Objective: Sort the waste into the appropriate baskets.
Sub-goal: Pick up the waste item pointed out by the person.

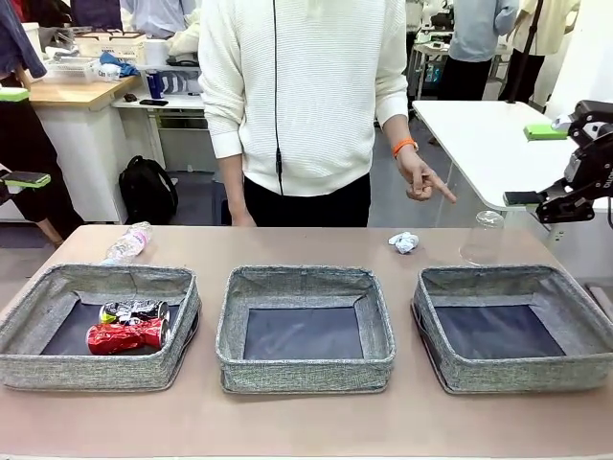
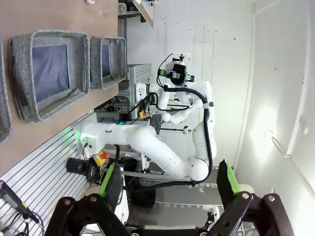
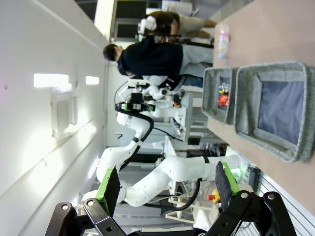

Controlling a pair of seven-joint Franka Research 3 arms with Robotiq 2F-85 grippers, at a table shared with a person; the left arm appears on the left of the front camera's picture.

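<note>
Brown tabletop, front view: three grey woven baskets in a row, walls apart from one another. A person in a white sweater stands at the far side.

- Left basket: holds the crushed dark printed can and the crushed red can. They lie side by side on the dark bottom, the red one nearer the robot, and they touch or nearly touch.
- Middle basket and right basket: dark bottoms bare.
- Clear plastic bottle: lies on the table just beyond the left basket's far wall.
- Crumpled white paper ball: on the table beyond the gap between the middle and right baskets.
- Clear plastic cup: stands on the table just beyond the right basket's far wall, near the paper ball but not touching it.
- Person's hand: orange wristband, index finger extended, held above the paper ball and cup — touching neither.

Left gripper, left wrist view: jaws spread wide with nothing between the green pads. Three baskets show far off at the upper left.

Right gripper, right wrist view: jaws also spread wide and empty. In the front view it hangs raised at the right edge, above the table and clear of the cup. The right wrist view also shows two baskets — the farther one holds both cans — and the bottle lying on the table beyond them.
</note>
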